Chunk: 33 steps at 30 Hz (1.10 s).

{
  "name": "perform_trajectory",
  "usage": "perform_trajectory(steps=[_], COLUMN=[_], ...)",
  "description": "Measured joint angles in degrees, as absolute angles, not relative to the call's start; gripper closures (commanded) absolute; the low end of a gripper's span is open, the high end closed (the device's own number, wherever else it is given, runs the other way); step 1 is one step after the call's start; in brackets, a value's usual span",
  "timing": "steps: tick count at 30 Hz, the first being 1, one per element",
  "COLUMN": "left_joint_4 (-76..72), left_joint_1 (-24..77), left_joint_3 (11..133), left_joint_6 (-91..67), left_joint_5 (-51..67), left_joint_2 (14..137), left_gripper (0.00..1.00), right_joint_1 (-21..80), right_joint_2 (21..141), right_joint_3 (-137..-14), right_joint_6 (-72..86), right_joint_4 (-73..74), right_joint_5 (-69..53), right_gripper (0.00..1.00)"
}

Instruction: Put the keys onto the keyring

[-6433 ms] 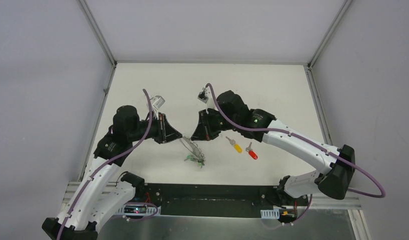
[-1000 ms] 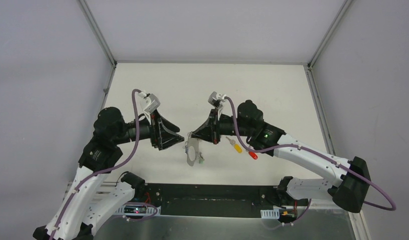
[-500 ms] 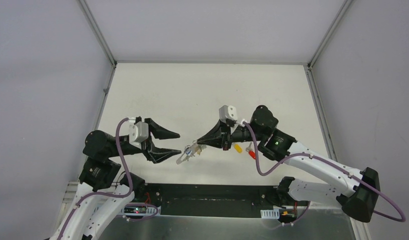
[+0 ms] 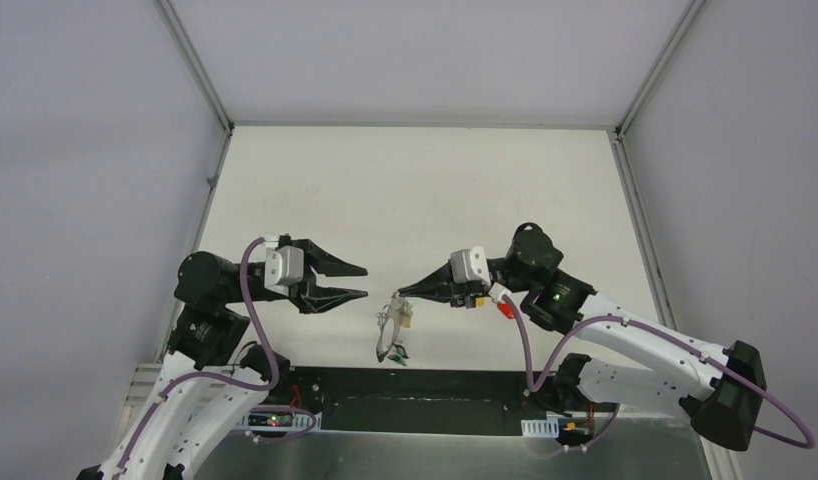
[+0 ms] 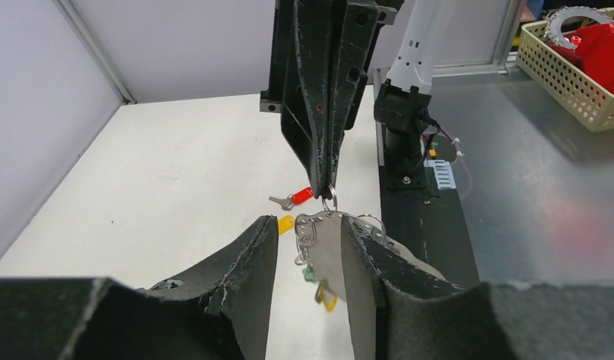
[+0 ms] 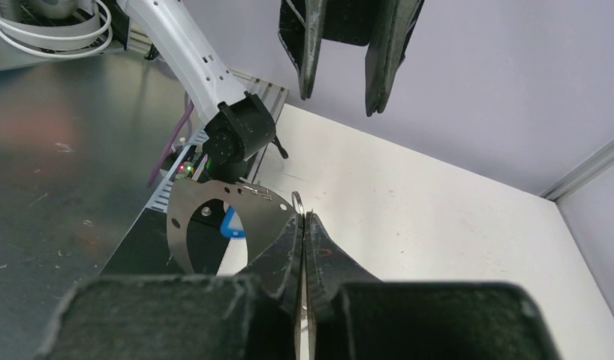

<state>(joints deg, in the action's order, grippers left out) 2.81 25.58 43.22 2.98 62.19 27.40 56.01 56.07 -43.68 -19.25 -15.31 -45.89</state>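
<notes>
The keyring (image 6: 185,225), a flat grey metal hoop with small holes, hangs in the air from my right gripper (image 6: 302,217), which is shut on its top edge beside a small wire ring (image 6: 296,200). Small rings, a green tag (image 5: 310,274) and a yellow tag (image 5: 326,298) dangle from the keyring (image 5: 356,223). My left gripper (image 5: 309,225) stands open facing the hoop and touches nothing. In the top view the left gripper (image 4: 360,281) is just left of the keyring (image 4: 389,332). A red key (image 5: 300,196) and a yellow key (image 5: 286,223) lie on the table.
The black base rail (image 4: 425,400) runs along the table's near edge, right below the hanging hoop. Grey walls with metal corner posts (image 4: 200,75) close in the white table (image 4: 415,190). A blue tag (image 6: 230,223) shows through the hoop.
The hoop has swung from sideways to hanging straight down under the right gripper's tips. The left jaws have narrowed and shifted a little toward it. The right arm has drawn nearer the front edge.
</notes>
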Motion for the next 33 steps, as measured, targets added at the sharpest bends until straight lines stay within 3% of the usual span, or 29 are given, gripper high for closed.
perform_trajectory(steps=[10, 15, 25, 33], left_joint_4=[-3.53, -4.60, -6.52, -9.04], left_joint_1=[26.70, 27.07, 29.74, 33.23], left_joint_3=[40.75, 39.16, 38.92, 38.79], left_joint_6=[-5.08, -6.46, -6.57, -6.59], left_joint_5=[55.55, 53.30, 52.51, 50.70], left_joint_2=[28.42, 28.97, 31.59, 32.84], left_gripper=[0.62, 0.66, 0.75, 0.72], right_joint_1=[56.40, 56.40, 56.40, 56.42], right_joint_2=[57.74, 60.27, 60.80, 62.35], right_joint_3=[-40.60, -36.60, -36.36, -36.36], right_joint_6=[-3.49, 5.02, 10.72, 12.64], right_joint_4=[-32.82, -43.92, -51.62, -53.93], right_joint_5=[-37.26, -34.24, -33.15, -33.19], right_gripper=[1.00, 1.00, 1.00, 1.00])
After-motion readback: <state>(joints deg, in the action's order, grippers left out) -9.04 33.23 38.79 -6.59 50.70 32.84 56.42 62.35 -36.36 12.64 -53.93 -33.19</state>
